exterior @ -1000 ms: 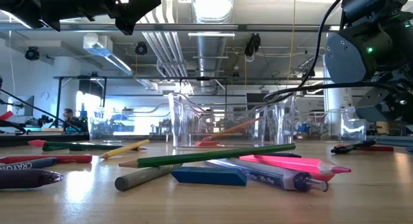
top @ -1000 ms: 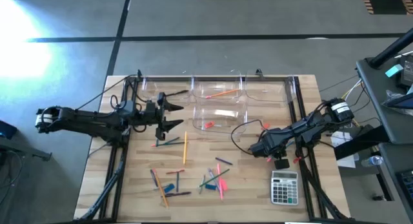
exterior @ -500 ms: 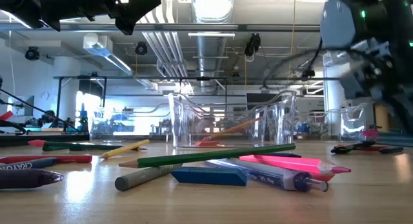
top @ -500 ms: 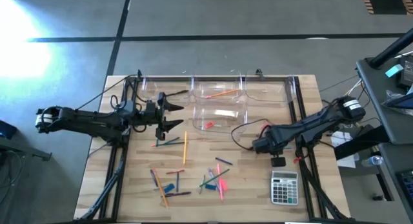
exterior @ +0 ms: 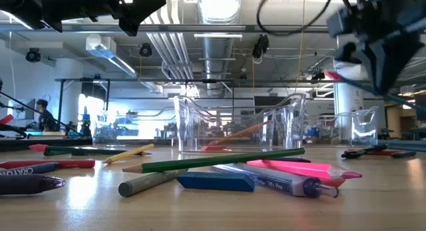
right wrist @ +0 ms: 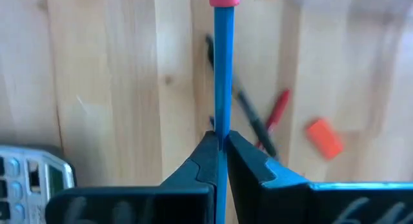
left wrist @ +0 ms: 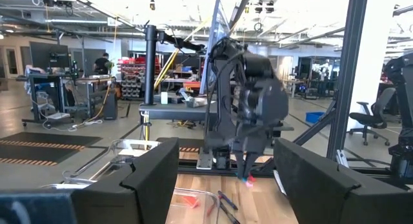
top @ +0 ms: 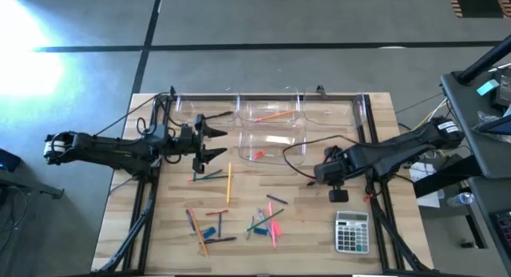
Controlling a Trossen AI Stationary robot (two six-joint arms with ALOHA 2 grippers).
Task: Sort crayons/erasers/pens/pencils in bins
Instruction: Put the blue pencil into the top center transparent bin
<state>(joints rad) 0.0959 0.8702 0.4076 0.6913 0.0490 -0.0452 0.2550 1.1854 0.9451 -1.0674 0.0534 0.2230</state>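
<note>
Between the right hand's [right wrist: 219, 146] closed fingers: blue pencil [right wrist: 223, 69].

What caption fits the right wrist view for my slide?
Right gripper shut on a slim blue pencil with a pink eraser tip, held above the wooden table.

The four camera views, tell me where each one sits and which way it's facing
High view: overhead, looking straight down on the table, both arms and the bins.
Low view: at tabletop height, looking level past pencils to the bins; arms enter from above.
Left wrist view: on the left arm, looking across at the right arm; own fingers wide apart.
Right wrist view: facing down; right claw shut on a blue pencil.
Shared: calculator, in the high and right wrist views.
</note>
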